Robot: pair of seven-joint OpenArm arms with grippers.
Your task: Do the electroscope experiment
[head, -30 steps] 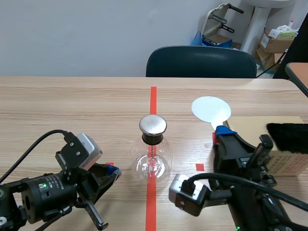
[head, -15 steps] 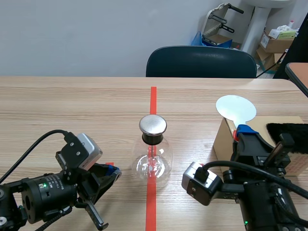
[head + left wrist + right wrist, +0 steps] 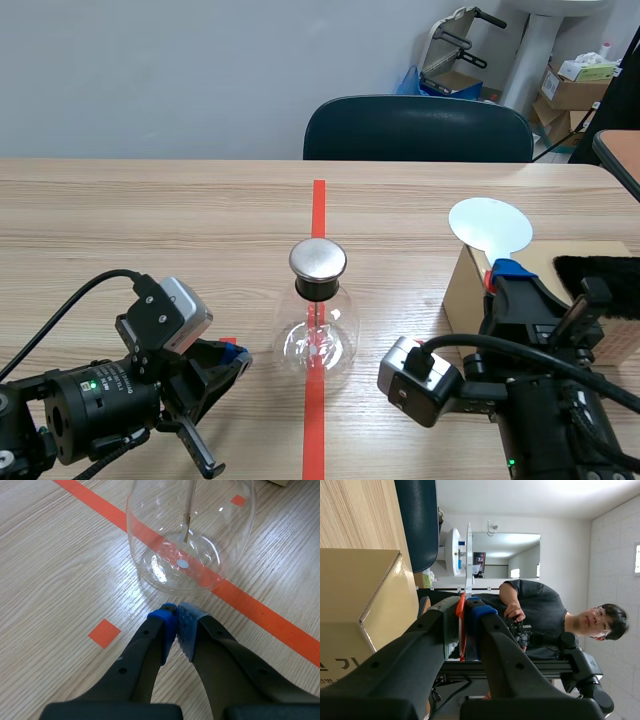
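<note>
1. While the right gripper (image 3: 503,278) is clamped on the orange handle of the white disc paddle (image 3: 489,226), the disc stands ahead of its fingertips. The paddle's long axis runs on in line with the fingers. The right wrist view shows the disc edge-on (image 3: 468,555).
2. The electroscope (image 3: 318,320) stands on the bench (image 3: 150,230) on the red tape line (image 3: 318,200), between the 2 arms. Its metal cap (image 3: 318,260) lies to the left of the disc and well apart from it.
3. The right arm is judged the one to act, being the only arm holding the paddle.
4. The left gripper (image 3: 176,612) has its 2 pads pressed together on nothing. It sits low, just short of the flask's glass wall (image 3: 190,530), and I cannot confirm contact.
5. A cardboard box (image 3: 460,290) stands under and beside the right gripper, with black fur (image 3: 595,280) on top, to the gripper's right.
6. Judgement: a leftward sweep to the cap has open bench between. The box's edge sits close below the gripper, so the paddle should stay raised.
</note>
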